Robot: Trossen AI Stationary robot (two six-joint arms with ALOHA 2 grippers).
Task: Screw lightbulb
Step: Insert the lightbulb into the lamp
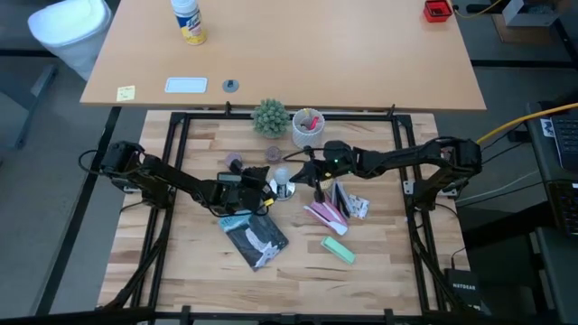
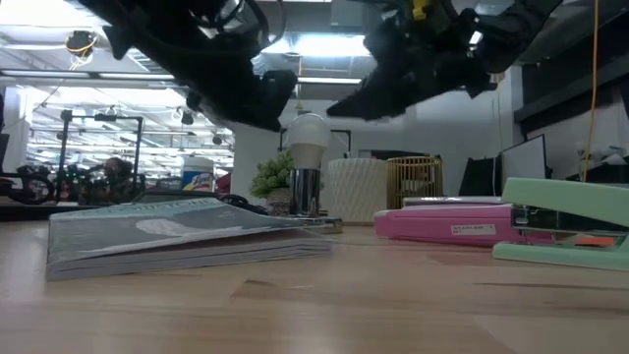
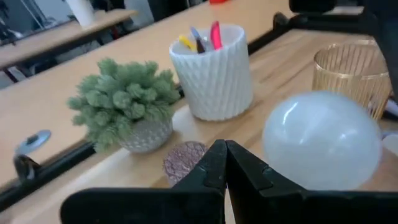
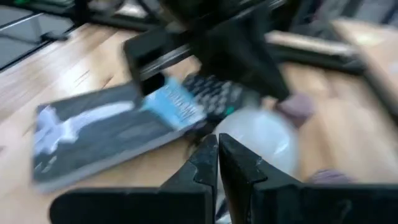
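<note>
The lightbulb [image 2: 308,133] is standing upright in its socket near the tabletop's middle, directly between both grippers; left gripper [image 3: 225,163] and right gripper [image 4: 217,155] are sitting pinched together, empty.

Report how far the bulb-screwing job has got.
Done, by the look of it: the lightbulb stands upright in its silver base. In hand: nothing; the left tool and the right tool are both shut and empty, close to the bulb. Left: whether it is screwed fully home cannot be told, then pulling the arms away.
</note>
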